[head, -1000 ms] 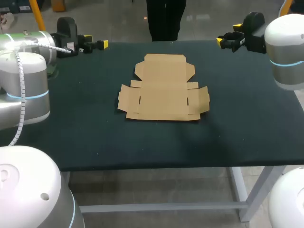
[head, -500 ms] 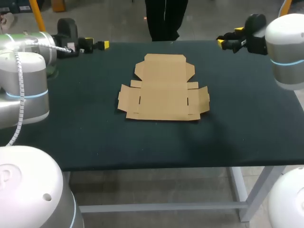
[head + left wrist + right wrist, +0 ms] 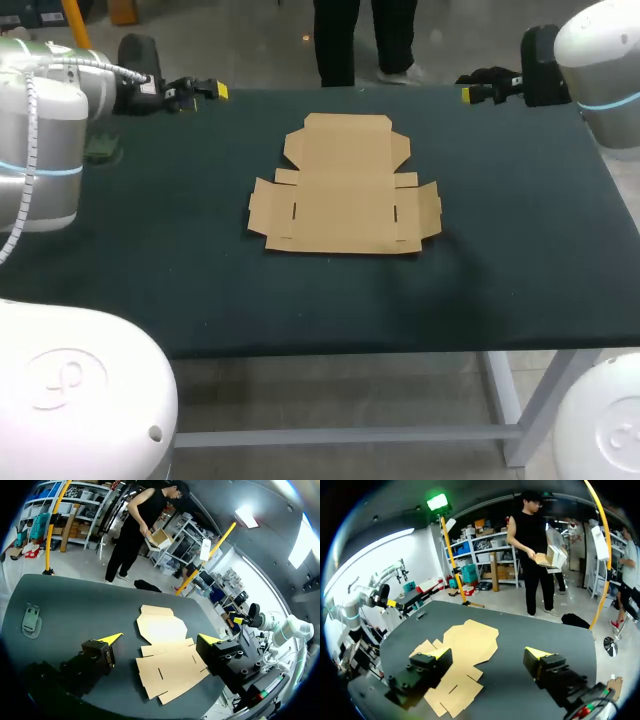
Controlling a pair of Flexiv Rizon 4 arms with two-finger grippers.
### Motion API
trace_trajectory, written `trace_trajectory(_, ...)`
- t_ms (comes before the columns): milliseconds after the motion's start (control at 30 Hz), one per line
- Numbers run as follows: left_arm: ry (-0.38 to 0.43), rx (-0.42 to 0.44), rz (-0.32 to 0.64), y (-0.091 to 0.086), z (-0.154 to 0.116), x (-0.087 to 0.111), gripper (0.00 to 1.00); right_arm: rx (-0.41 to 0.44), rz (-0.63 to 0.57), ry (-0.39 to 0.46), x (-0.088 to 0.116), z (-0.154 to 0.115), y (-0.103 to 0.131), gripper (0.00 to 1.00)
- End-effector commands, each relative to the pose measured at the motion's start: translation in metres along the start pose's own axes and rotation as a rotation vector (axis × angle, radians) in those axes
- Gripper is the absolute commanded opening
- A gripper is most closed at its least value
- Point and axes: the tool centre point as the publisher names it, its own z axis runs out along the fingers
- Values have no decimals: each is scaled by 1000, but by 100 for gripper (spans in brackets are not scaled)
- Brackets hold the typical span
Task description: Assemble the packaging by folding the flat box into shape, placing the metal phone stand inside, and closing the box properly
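The flat box [image 3: 344, 195] — well apart from left gripper [image 3: 160, 639] and right gripper [image 3: 487, 653] (both wide open, empty)

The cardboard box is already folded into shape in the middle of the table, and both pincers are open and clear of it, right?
Not folded: the head view shows the cardboard box lying flat in the middle of the table. The left pincer and right pincer are open and clear of it.

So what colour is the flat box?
The flat box is plain light brown, clearest in the head view.
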Motion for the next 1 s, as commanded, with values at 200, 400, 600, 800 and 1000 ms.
trace_trajectory(200,72,-476,-180,14,5,-8,100,337,167,44,-3,-5,-27,100)
trace_trajectory(400,46,-524,-190,18,5,-10,100,367,183,48,-6,-5,-40,100)
trace_trajectory(600,46,-524,-190,18,5,-10,100,367,183,48,-6,-5,-40,100)
trace_trajectory(800,51,-539,-202,16,8,-10,100,367,183,48,-6,-5,-40,100)
trace_trajectory(1000,66,-620,-289,30,19,-10,100,454,322,61,-8,2,-44,100)
